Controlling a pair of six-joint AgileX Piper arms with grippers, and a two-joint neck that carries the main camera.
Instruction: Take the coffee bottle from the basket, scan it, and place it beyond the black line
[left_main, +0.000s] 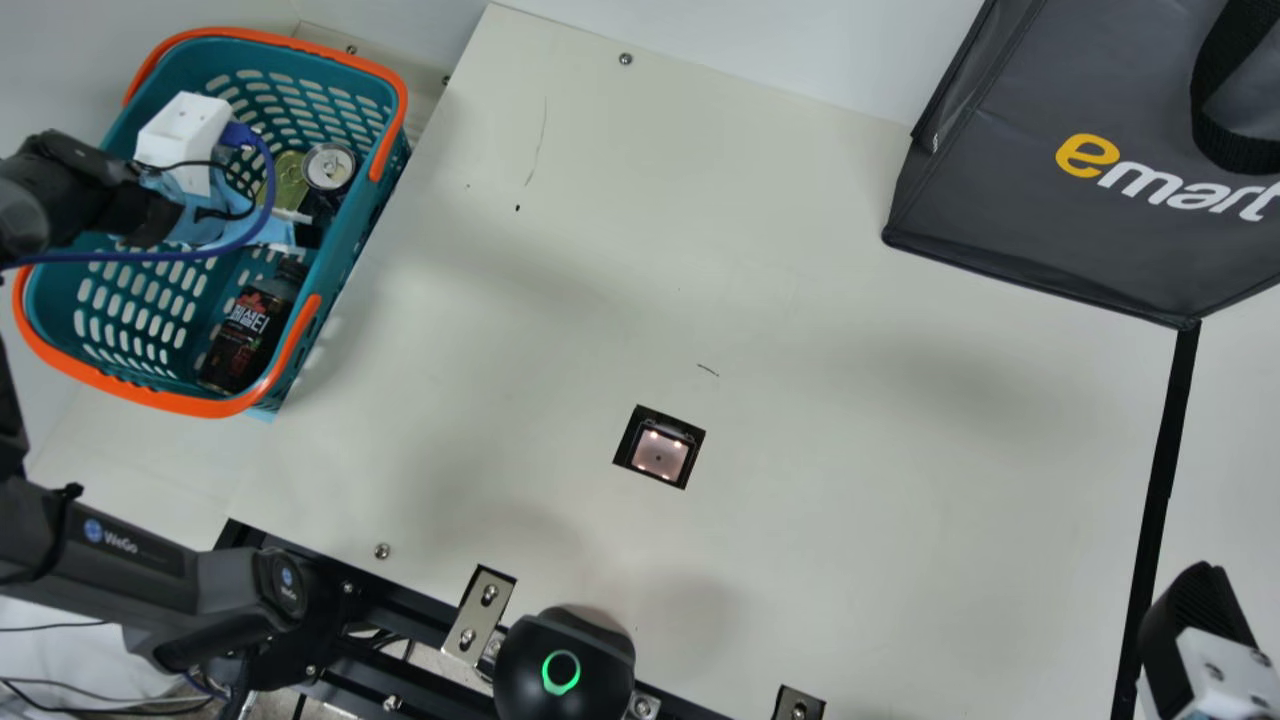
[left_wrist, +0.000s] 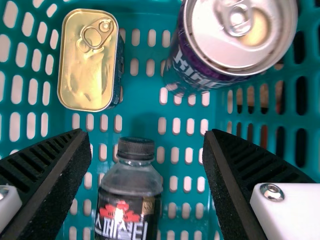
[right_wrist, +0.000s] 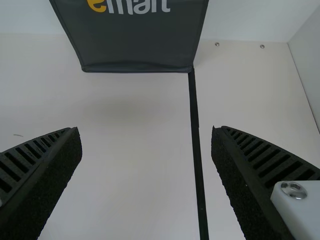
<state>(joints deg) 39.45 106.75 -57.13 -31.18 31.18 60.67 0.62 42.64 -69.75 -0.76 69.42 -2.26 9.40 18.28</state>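
Observation:
In the main view my left gripper (left_main: 305, 232) is down inside the teal basket (left_main: 345, 235). The coffee bottle (left_main: 245, 335), dark with a black cap, lies along the basket's near right side, close to that gripper. Seen from the left wrist, the bottle (left_wrist: 129, 200) shows between the spread fingers of my left gripper (left_wrist: 147, 150), untouched. My right gripper (left_main: 1185, 620) is at the main view's lower right corner, by the black line (left_main: 1155, 510). In the right wrist view, my right gripper (right_wrist: 147, 145) stands open with nothing between its fingers.
A gold tin (left_wrist: 86, 60) and a purple can (left_wrist: 200, 65) share the basket. The scanner window (left_main: 660, 455) is set into the middle of the table. A dark grey shopping bag (left_main: 1030, 200) stands at the back right, its corner at the black line's far end.

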